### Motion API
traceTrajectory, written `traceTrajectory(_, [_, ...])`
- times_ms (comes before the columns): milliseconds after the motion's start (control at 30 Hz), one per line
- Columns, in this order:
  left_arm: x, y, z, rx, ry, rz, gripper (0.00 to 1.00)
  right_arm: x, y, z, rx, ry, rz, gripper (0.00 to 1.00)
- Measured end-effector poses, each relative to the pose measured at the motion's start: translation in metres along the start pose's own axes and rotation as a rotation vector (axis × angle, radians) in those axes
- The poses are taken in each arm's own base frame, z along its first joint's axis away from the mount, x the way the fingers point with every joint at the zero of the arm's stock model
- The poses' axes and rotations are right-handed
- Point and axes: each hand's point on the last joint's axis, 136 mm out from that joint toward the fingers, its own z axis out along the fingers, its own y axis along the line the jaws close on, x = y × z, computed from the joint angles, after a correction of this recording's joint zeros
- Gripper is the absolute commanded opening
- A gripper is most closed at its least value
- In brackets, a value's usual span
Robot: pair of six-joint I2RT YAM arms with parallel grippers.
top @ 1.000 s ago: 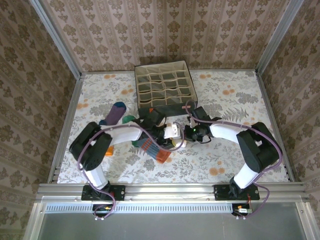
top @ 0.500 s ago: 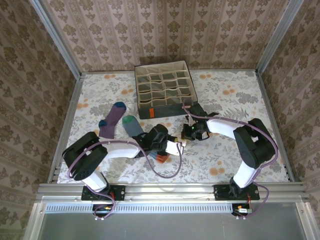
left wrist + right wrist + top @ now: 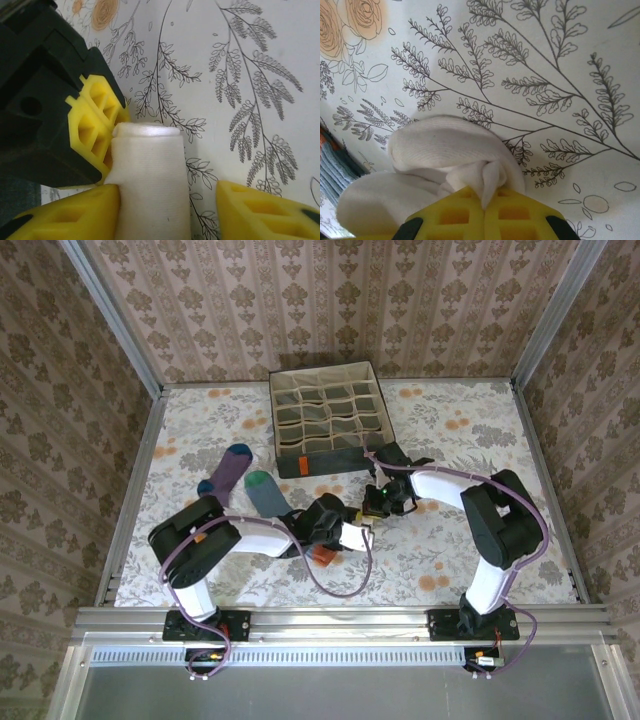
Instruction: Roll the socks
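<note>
A white sock (image 3: 150, 180), rolled into a thick tube, lies between my two grippers on the flowered cloth. My left gripper (image 3: 167, 200) is open around it: one finger (image 3: 70, 215) touches the roll and the other stands apart from it. My right gripper (image 3: 484, 200) is shut on a fold of the same white sock (image 3: 445, 145), and its yellow fingers (image 3: 95, 120) show at the roll's far end. From above, the two grippers (image 3: 355, 537) (image 3: 372, 510) meet mid-table. A grey-blue striped sock (image 3: 265, 492) with a green toe lies partly under the left arm. A purple sock (image 3: 228, 475) lies left of it.
The grey fabric box (image 3: 330, 418) with several compartments stands at the back centre, just beyond the right gripper. Metal rails edge the table on the left and right. An orange patch of the striped sock (image 3: 322, 556) pokes out below the left wrist.
My left gripper has turned almost on the spot, its arm now lying lower across the striped sock. My right gripper stays shut on the white sock and has barely shifted.
</note>
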Motion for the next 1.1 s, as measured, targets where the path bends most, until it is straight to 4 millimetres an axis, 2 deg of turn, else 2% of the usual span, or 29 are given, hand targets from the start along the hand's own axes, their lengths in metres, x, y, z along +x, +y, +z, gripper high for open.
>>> traceTrajectory(100, [0.002, 0.010, 0.003, 0.002, 0.015, -0.038, 0.21, -0.003, 0.000, 0.000, 0.002, 0.005, -0.005, 0.03])
traceTrajectory(200, [0.002, 0.013, 0.003, 0.045, 0.025, -0.076, 0.12, -0.005, -0.001, -0.001, 0.008, 0.008, -0.022, 0.10])
traceTrajectory(300, [0.003, 0.013, 0.001, 0.101, 0.028, -0.117, 0.06, -0.005, -0.002, -0.002, 0.017, 0.015, -0.040, 0.25])
traceTrajectory(333, [0.003, 0.013, 0.000, 0.124, 0.029, -0.136, 0.06, -0.004, -0.003, -0.003, 0.022, 0.017, -0.042, 0.34])
traceTrajectory(467, [0.005, 0.016, -0.001, 0.213, 0.024, -0.230, 0.05, -0.005, -0.012, -0.009, 0.031, 0.009, -0.030, 0.53])
traceTrajectory(567, [0.005, 0.020, 0.001, 0.278, 0.029, -0.329, 0.04, -0.004, -0.013, -0.025, 0.028, -0.025, -0.025, 0.55])
traceTrajectory(667, [0.003, 0.022, 0.004, 0.351, 0.028, -0.428, 0.04, -0.005, -0.014, -0.049, 0.043, -0.110, -0.015, 0.56])
traceTrajectory(800, [0.003, 0.027, 0.005, 0.422, 0.019, -0.597, 0.04, 0.009, -0.021, -0.070, 0.052, -0.183, 0.036, 0.57])
traceTrajectory(933, [0.003, 0.031, 0.006, 0.503, -0.006, -0.770, 0.03, 0.019, -0.023, -0.075, 0.019, -0.245, 0.095, 0.57])
traceTrajectory(1100, [0.003, 0.034, 0.008, 0.585, -0.031, -0.940, 0.03, 0.021, -0.024, -0.068, -0.025, -0.290, 0.189, 0.57])
